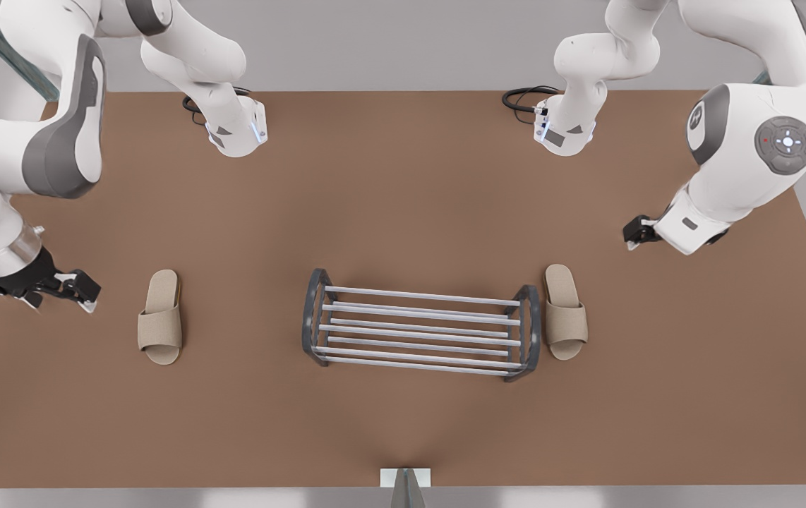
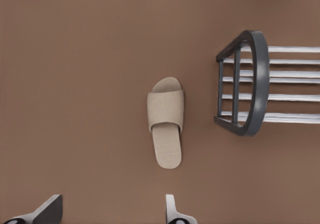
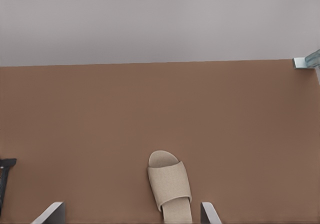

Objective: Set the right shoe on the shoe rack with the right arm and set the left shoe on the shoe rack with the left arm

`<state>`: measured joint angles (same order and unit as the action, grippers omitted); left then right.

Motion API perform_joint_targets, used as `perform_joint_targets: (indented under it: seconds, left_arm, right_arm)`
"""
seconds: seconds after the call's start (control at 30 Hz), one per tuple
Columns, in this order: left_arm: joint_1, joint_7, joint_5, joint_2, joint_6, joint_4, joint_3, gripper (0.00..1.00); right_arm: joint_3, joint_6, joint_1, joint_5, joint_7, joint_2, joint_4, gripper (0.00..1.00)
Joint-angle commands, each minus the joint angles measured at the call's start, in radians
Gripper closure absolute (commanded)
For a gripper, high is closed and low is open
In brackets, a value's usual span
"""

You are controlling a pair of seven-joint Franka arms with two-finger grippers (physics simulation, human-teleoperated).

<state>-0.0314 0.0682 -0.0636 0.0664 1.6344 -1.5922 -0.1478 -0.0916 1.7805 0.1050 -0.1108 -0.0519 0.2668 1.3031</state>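
Observation:
The shoe rack (image 1: 420,328) stands mid-table with its pale bars bare. The left shoe (image 1: 160,317), a beige slide slipper, lies flat close by the rack toward the front view's right. My left gripper (image 1: 82,291) hovers behind it and farther right, open and holding nothing. In the left wrist view the left shoe (image 2: 166,120) lies ahead of the spread left gripper (image 2: 112,200), beside the rack's dark end frame (image 2: 252,84). The right shoe (image 1: 564,310) lies well off the rack's other end frame. My right gripper (image 1: 634,231) hangs open to the left of it in the front view. The right wrist view has the right shoe (image 3: 170,186) between the open right gripper's (image 3: 131,205) fingers' lines.
The brown table (image 1: 403,197) reaches the picture's sides. The two arm bases (image 1: 237,127) (image 1: 565,127) with black cables stand at its back edge. A small pale bracket (image 1: 405,478) sits at the middle of the front edge.

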Motion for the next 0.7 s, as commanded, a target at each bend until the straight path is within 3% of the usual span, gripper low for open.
perform_joint_targets:
  seconds: [0.0,0.1,0.13,0.17,0.2,0.23,0.27,0.33,0.37,0.47,0.5,0.6,0.67]
  left_arm:
    - [0.013,0.025,-0.008,-0.002,0.098,-0.006,-0.001,0.0]
    - [0.019,0.025,-0.007,0.025,0.088,0.038,-0.003,0.0]
    - [0.012,0.005,-0.001,0.016,0.019,-0.001,-0.004,0.0]
    - [0.01,0.005,0.004,-0.011,0.117,-0.092,-0.006,0.0]
    - [0.012,0.021,0.002,-0.102,0.421,-0.354,-0.029,0.0]
    - [0.012,0.036,0.001,-0.149,0.623,-0.504,-0.029,0.0]
    - [0.01,0.209,-0.013,-0.175,0.874,-0.661,-0.098,0.01]
    - [0.01,0.442,-0.163,-0.178,1.004,-0.732,-0.142,0.01]
    - [0.01,0.562,-0.274,-0.163,1.052,-0.746,-0.144,0.01]
    - [-0.099,0.608,-0.443,0.008,1.536,-0.83,-0.142,0.01]
    - [-0.129,0.607,-0.534,0.038,1.582,-0.839,-0.139,0.01]
    - [-0.217,0.607,-0.705,0.107,1.658,-0.841,-0.139,0.01]
    - [-0.258,0.607,-0.711,0.151,1.664,-0.842,-0.139,0.01]
  right_arm:
    - [0.0,-0.085,-0.005,0.01,-0.023,-0.004,-0.001,0.0]
    - [-0.025,-0.115,-0.016,0.011,-0.023,0.005,0.008,0.0]
    - [-0.046,-0.116,-0.014,0.028,-0.023,0.009,0.01,0.0]
    - [-0.049,-0.104,-0.016,0.042,-0.022,0.017,0.013,0.0]
    - [-0.057,-0.085,-0.013,0.042,-0.022,0.019,0.013,0.0]
    - [-0.057,-0.072,0.001,0.042,-0.02,-0.007,0.04,0.0]
    - [-0.057,0.057,0.002,0.042,-0.02,-0.058,0.151,0.0]
    - [-0.06,0.135,0.005,0.043,-0.023,-0.055,0.2,0.0]
    - [-0.063,0.154,0.045,0.146,-0.02,-0.026,0.186,0.0]
    - [-0.059,0.163,0.116,0.198,0.093,0.031,0.148,0.0]
    - [-0.059,0.221,0.145,0.184,0.098,0.009,0.194,0.0]
    - [-0.059,0.56,0.15,0.117,0.104,-0.122,0.511,0.0]
    - [-0.071,1.157,0.139,0.118,0.043,-0.274,0.965,0.0]
